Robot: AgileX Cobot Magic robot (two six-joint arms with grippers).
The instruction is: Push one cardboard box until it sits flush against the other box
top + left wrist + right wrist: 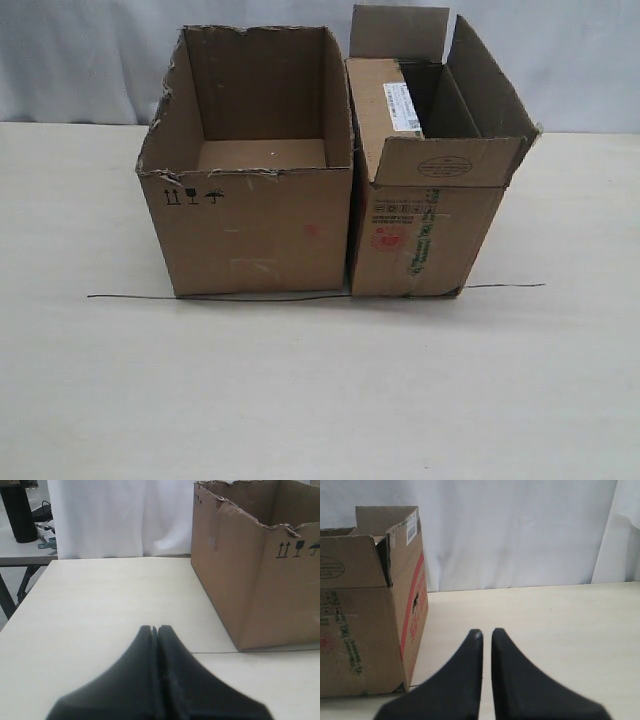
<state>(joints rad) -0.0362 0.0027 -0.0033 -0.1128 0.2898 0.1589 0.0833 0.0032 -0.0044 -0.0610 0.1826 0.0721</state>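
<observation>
Exterior view: your cardboard box [425,215], flaps up, stands on the table [320,390] with its side touching the other box [250,190] on its left; both front edges meet a thin dark line [130,296]. Your left gripper [154,628] is pressed together. Your right gripper [487,632] shows a narrow gap, holding nothing.

The other box [260,575] is cut off at 3 o'clock and 12 o'clock in the left wrist view. The cardboard box [370,605] is cut off at 9 o'clock in the right wrist view. Its small printing cannot be read. Neither arm is shown in the exterior view.
</observation>
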